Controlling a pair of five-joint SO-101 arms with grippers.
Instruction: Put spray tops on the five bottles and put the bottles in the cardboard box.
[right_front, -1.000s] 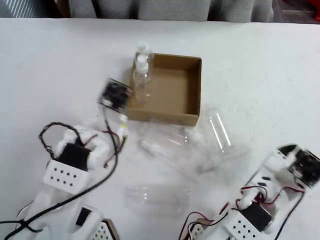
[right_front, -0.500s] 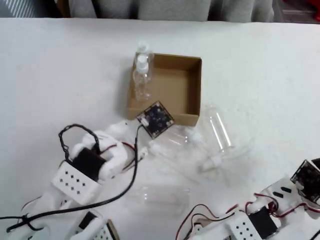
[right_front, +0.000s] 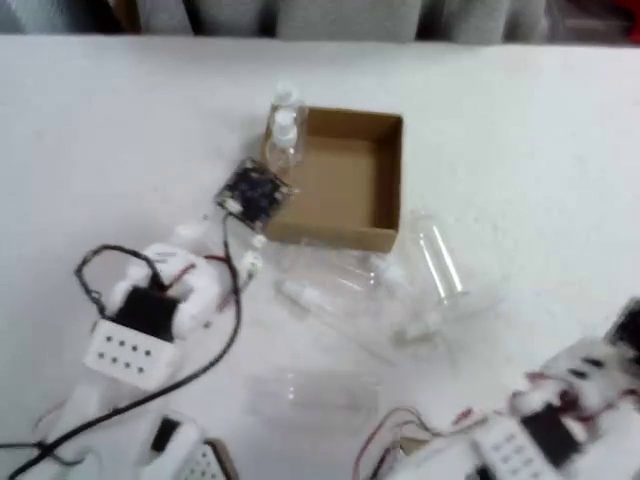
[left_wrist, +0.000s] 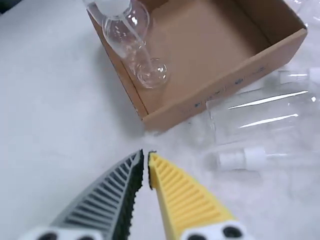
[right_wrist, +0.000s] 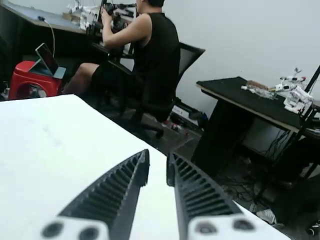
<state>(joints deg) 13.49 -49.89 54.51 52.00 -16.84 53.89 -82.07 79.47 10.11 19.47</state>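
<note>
High view: left arm nearest the loose bottles

The box (right_front: 330, 236) sits mid-tabletop (right_front: 120, 120), nearer the far edge. Two capped bottles (right_front: 283, 140) stand at its far left corner; whether both are inside it I cannot tell. The loose bottles (right_front: 345, 285) lie on their sides between the box's near wall and the near edge. A white spray top (right_front: 298, 292) lies at the left end of the one closest to the box; it is not seated on that bottle's neck.

The left gripper (left_wrist: 146, 161) hangs just outside the box's near left corner, clenched to a sliver and holding nothing. From it, the spray top and its bottle lie toward the right edge, near but not touching. The bottle's long axis runs roughly along the box's near wall, so the base end faces this arm. The right gripper (right_wrist: 157, 167) is at the near right corner, pointing off the tabletop, jaws a little apart and empty. The left arm is plainly the nearer, and I judge the pick falls to it.

Half a second ago the left arm's wrist was over the box's near wall, by the loose bottles; it has swung back toward the left edge. The right arm has drawn further into the near right corner.
</note>
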